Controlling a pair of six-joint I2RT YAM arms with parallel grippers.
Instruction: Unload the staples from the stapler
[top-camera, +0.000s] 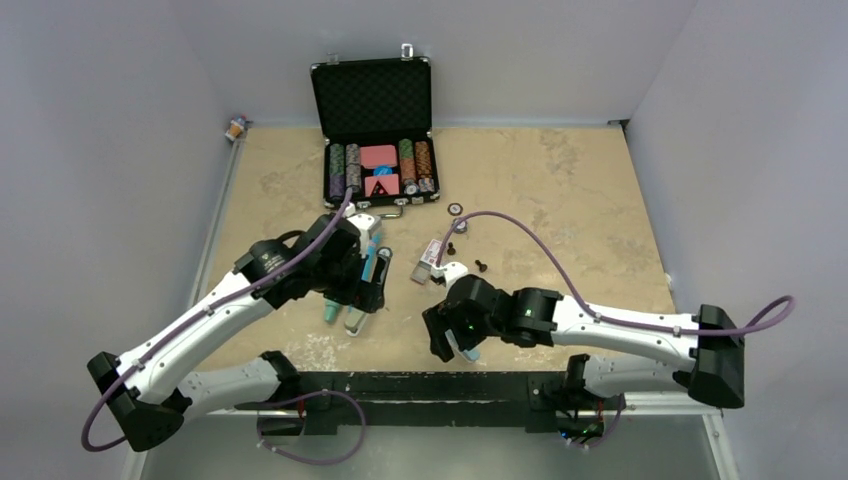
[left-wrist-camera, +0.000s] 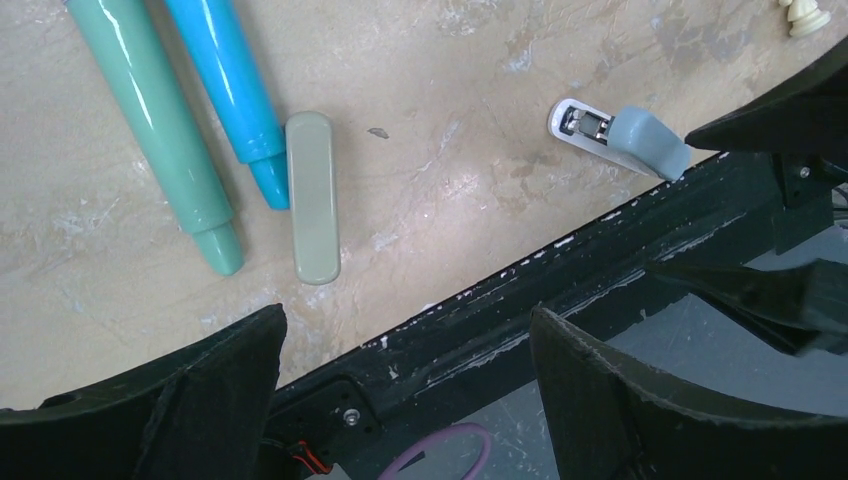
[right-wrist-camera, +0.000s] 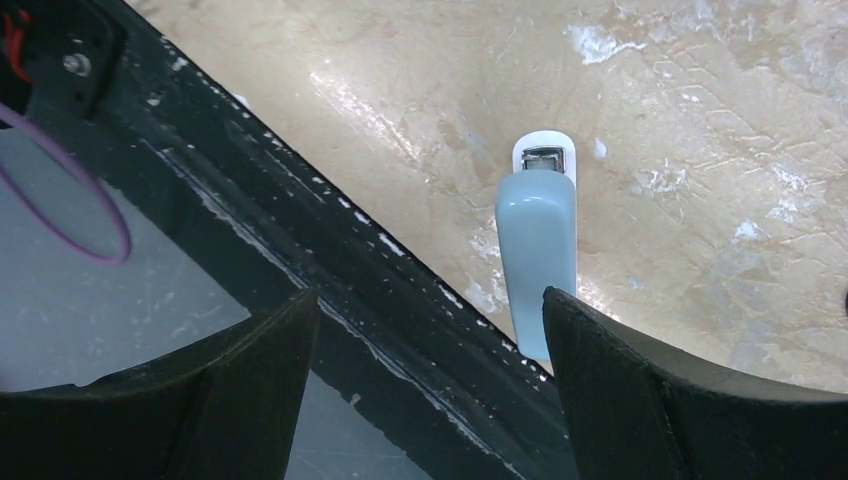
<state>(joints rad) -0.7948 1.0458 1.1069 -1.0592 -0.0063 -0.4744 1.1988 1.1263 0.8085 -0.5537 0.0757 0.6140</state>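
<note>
Black fingers of the right gripper (right-wrist-camera: 425, 305) fill the bottom of its wrist view, spread wide with nothing between them. The stapler (right-wrist-camera: 538, 255) lies just ahead of them on the table (right-wrist-camera: 700, 200), off-centre in the gap, with its rear end close beside the inner edge of one finger and its nose pointing away from the gripper. The left gripper (left-wrist-camera: 405, 320) is equally wide and empty. From its side the stapler sits ahead and well off to one side, while a green marker (left-wrist-camera: 160, 130), a blue marker (left-wrist-camera: 230, 90) and a sage-green bar (left-wrist-camera: 313, 195) lie ahead on the other side. My reading is that the task is at the approach stage: the stapler is shut and not yet gripped, so nothing has been unloaded. The next move probably calls for the right gripper to shift sideways until the body is centred, then descend and close across its width. The black rail (right-wrist-camera: 300, 230) runs close alongside, leaving little room. The left gripper would then be free to open the top or draw out the magazine. The stapler has a smooth pale blue top over a white base, and a small silver metal part (right-wrist-camera: 543, 158) shows at the nose. Whether that glint is the staples or only the magazine I cannot tell (a tiny grey fleck (left-wrist-camera: 378, 131) beside the sage-green bar is also too small to identify).
</note>
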